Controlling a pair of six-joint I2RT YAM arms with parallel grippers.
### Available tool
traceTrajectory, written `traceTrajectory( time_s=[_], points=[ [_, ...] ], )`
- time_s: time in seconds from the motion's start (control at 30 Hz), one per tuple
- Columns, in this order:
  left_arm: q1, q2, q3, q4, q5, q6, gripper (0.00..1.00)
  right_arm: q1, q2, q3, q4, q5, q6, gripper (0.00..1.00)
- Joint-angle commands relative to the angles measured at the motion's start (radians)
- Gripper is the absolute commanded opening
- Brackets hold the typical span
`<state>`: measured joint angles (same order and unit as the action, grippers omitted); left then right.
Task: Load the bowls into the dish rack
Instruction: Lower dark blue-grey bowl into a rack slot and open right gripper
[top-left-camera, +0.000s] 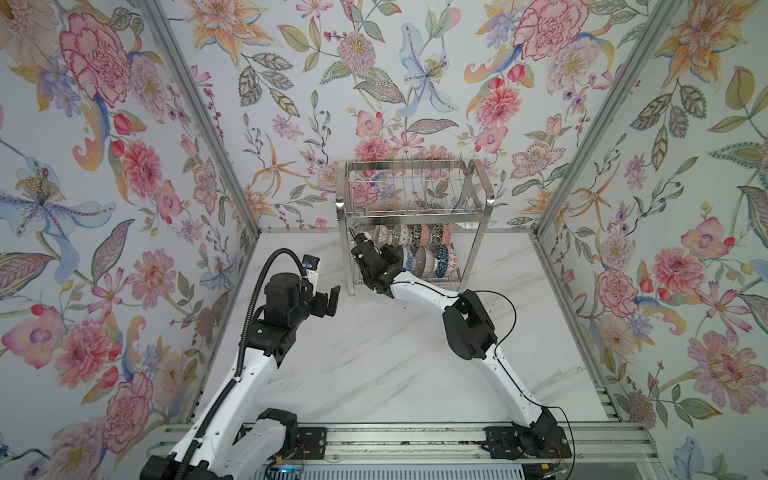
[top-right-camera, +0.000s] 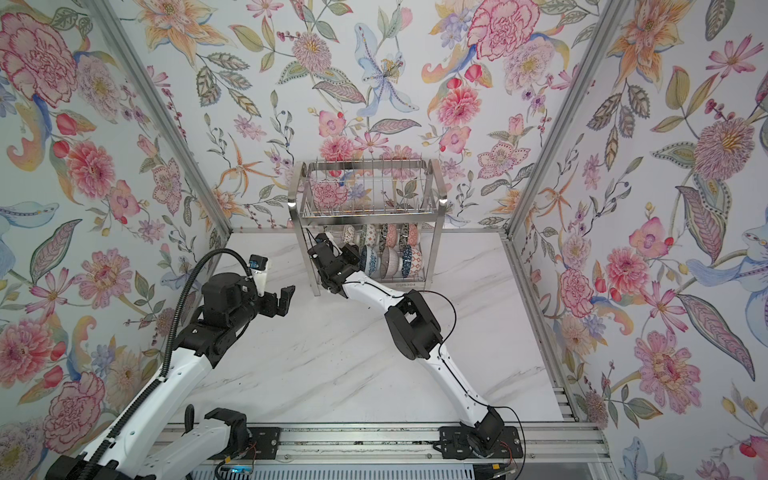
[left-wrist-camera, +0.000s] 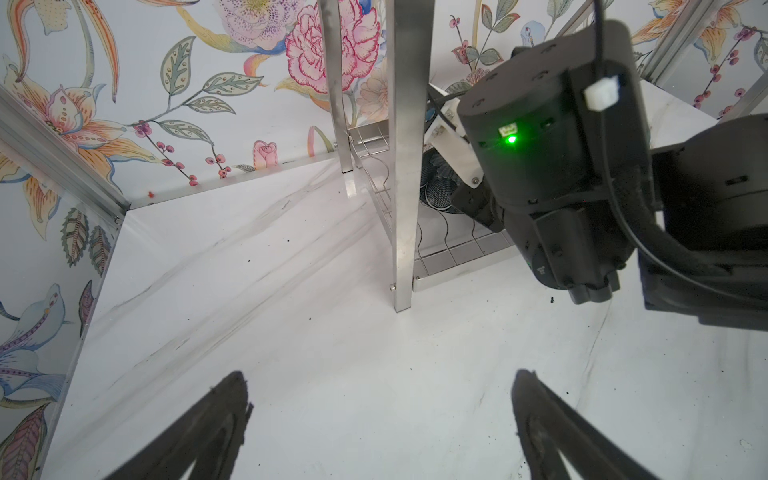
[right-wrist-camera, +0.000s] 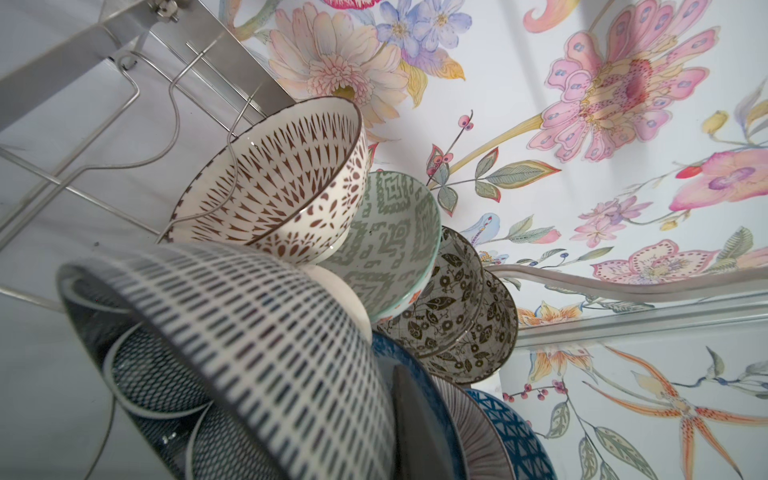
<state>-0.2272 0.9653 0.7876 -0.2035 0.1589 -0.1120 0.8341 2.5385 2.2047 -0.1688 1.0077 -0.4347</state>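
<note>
Your bowls (top-left-camera: 428, 245) stand on edge in two rows on the lower tier of the dish rack (top-left-camera: 484, 183), each with its own pattern. In the right wrist view you can make out a brown-and-white bowl (right-wrist-camera: 282, 183), a green one (right-wrist-camera: 395, 232) and a black-leaf one (right-wrist-camera: 453, 282) in a row. A blue triangle one (right-wrist-camera: 511, 432) sits nearer the camera.

The dashed bowl (right-wrist-camera: 257, 332), white with dark blue dashes, fills the near part of that view, tilted. Your right gripper (top-left-camera: 390, 259) is at the left end of the lower tier with its jaws clamped on this bowl's wall, one dark finger (right-wrist-camera: 409, 415) lying against it.

Your left gripper (top-left-camera: 330, 301) hangs above the table, left of the rack and apart from it. Its jaws are spread wide, and both fingers (left-wrist-camera: 224, 407) show over bare tabletop.

The table (top-left-camera: 374, 365) is white marble with grey veins and a few dark specks. The rack stands at its far edge against floral walls (top-left-camera: 374, 62) framed by metal posts (top-left-camera: 199, 112).
</note>
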Motion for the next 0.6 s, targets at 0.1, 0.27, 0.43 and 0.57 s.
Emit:
traceTrajectory(
  time_s=[0.1, 0.27, 0.43, 0.57],
  points=[
    [0.014, -0.019, -0.013, 0.017, 0.028, -0.002, 0.99, 0.006, 0.029, 0.065, -0.014, 0.024, -0.016, 0.03],
    [0.013, -0.018, -0.013, 0.018, 0.030, -0.002, 0.99, 0.019, 0.018, 0.055, -0.021, 0.004, -0.012, 0.23],
    [0.013, -0.017, -0.014, 0.018, 0.031, -0.003, 0.99, 0.031, -0.020, 0.018, -0.026, -0.025, 0.015, 0.32],
    [0.013, -0.021, -0.015, 0.018, 0.031, -0.003, 0.99, 0.035, -0.051, -0.006, -0.030, -0.043, 0.037, 0.35]
  ],
)
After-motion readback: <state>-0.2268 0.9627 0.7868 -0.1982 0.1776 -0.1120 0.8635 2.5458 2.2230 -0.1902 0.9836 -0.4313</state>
